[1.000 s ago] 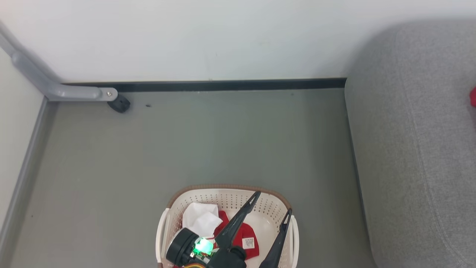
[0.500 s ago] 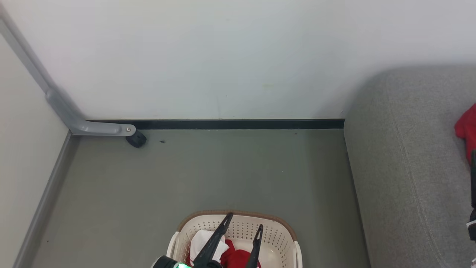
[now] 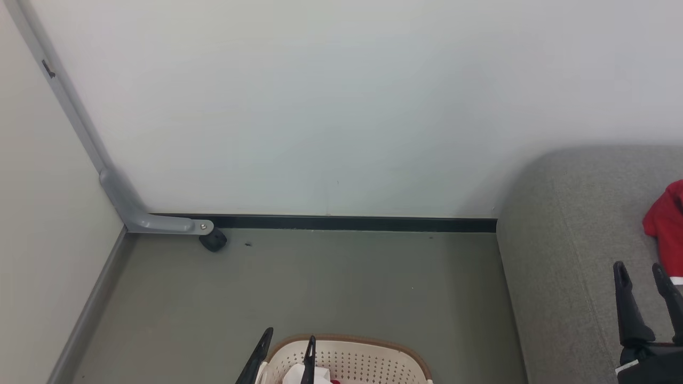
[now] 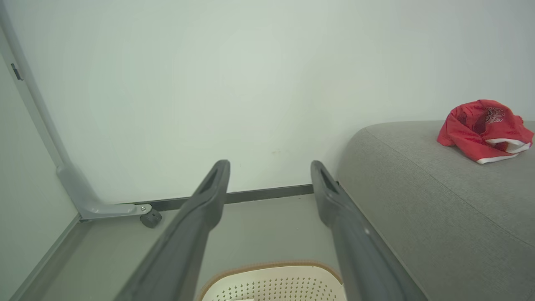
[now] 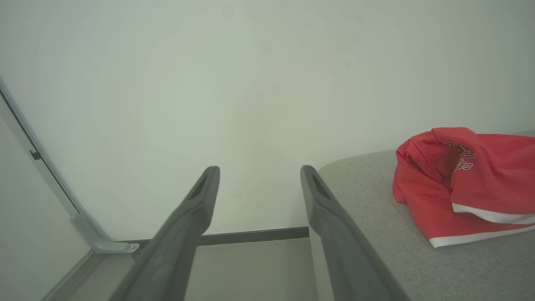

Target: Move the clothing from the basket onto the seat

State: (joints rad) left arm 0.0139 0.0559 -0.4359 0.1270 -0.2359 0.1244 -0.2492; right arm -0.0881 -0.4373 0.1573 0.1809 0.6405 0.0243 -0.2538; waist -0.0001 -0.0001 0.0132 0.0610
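The cream basket (image 3: 368, 358) with its brown rim sits on the floor at the bottom edge of the head view, a bit of white fabric (image 3: 292, 377) showing inside. A red garment with white trim (image 3: 664, 224) lies on the grey seat (image 3: 565, 256) at the right; it is also in the left wrist view (image 4: 485, 129) and the right wrist view (image 5: 464, 184). My left gripper (image 3: 288, 344) is open above the basket's left rim, holding nothing. My right gripper (image 3: 640, 272) is open over the seat, just left of the red garment.
A white wall rises behind the floor, with a dark baseboard (image 3: 347, 223). A grey metal leg with a black caster (image 3: 212, 241) stands at the left corner. Grey-green floor (image 3: 320, 288) lies between basket, wall and seat.
The camera has tilted up, so basket and floor slid down the picture. My left gripper moved over to the basket's left rim with nothing in it. My right gripper came into view over the seat.
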